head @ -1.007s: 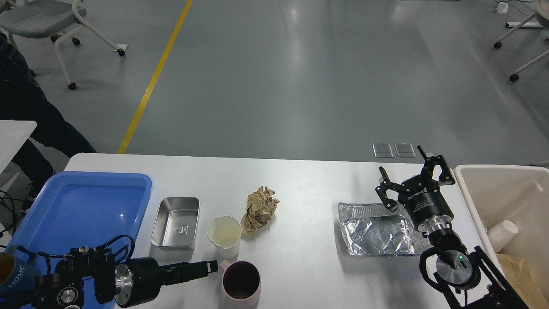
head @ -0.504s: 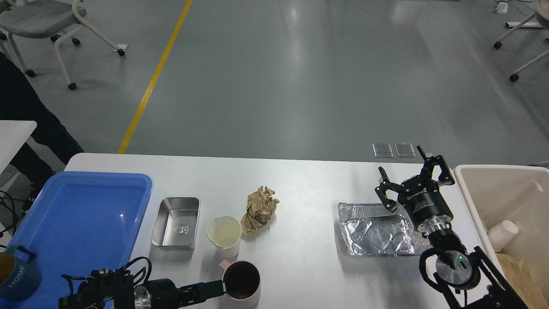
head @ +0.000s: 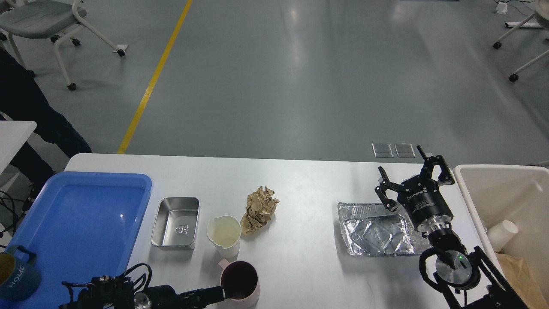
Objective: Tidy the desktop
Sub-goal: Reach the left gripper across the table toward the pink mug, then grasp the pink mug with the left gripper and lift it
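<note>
Left gripper (head: pixel 218 293): my left arm comes in low along the bottom edge, its tip right at the pink mug; it looks dark and thin from here and I cannot tell whether the jaws are spread or pressed together, or whether they pinch the mug's rim.
Pink mug (head: pixel 239 283): upright at the near edge of the counter, dark inside, touching or just beside my left tip.
Blue mug (head: pixel 15 277): lettered "HOME", sitting in the near left corner of the blue tray, partly cut by the frame edge.
Blue tray (head: pixel 81 214): on the left end of the counter, bare apart from the blue mug.
Counter (head: pixel 309 180): the white desktop spans nearly the whole width of my view, from the tray on the left to the bin on the right.
White cup (head: pixel 224 235): upright, just beyond the pink mug, pale inside.
Steel tin (head: pixel 176 222): rectangular, open-topped, between the blue tray and the white cup.
Brown paper wad (head: pixel 258 209): crumpled, just right of the white cup, close to touching it.
Foil tray (head: pixel 376 229): crinkled, lying flat on the right part of the counter.
Right gripper (head: pixel 414 180): held over the far right corner of the foil tray, jaws spread wide, nothing between them.
Cream bin (head: pixel 472 193): at the right end of the counter, with a paper cup (head: pixel 502 235) and brown paper inside.
</note>
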Controlling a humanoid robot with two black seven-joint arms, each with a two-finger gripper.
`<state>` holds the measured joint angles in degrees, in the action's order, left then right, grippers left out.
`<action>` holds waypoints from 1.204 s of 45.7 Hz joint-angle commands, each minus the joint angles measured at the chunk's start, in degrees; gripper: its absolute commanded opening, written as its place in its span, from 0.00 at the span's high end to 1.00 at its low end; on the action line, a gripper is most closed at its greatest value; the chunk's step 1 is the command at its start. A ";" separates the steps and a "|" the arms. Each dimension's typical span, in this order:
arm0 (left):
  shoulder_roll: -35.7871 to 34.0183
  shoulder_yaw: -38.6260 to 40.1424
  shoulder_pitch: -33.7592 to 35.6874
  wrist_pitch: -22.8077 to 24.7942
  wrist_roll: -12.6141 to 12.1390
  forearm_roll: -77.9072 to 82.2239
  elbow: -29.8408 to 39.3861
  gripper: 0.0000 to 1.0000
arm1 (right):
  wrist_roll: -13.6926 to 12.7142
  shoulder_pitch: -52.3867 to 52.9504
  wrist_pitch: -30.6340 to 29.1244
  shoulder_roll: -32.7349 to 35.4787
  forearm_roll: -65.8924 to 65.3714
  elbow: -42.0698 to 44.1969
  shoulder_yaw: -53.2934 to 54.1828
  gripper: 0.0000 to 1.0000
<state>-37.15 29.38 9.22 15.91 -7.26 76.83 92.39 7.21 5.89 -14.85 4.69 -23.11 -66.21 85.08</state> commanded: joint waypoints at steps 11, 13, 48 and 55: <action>0.15 -0.02 0.53 0.09 0.06 -0.10 -0.55 0.41 | 0.00 0.09 0.00 -0.03 -0.01 0.03 0.00 0.00; 0.23 0.07 0.71 0.09 0.06 -0.10 -0.81 0.43 | 0.00 0.09 0.00 -0.03 -0.01 0.03 0.00 0.00; 2.34 -4.50 5.19 0.26 2.69 -0.01 -3.01 0.99 | 0.17 0.79 0.35 -0.12 0.08 -0.85 0.08 0.00; 1.38 -4.15 5.36 0.26 3.05 -0.45 -2.57 0.99 | 0.17 0.53 0.35 -0.12 0.08 -1.11 0.08 0.00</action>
<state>-34.89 25.02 14.43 16.24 -4.44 76.82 89.40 7.39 6.60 -14.53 4.55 -23.02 -67.16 85.17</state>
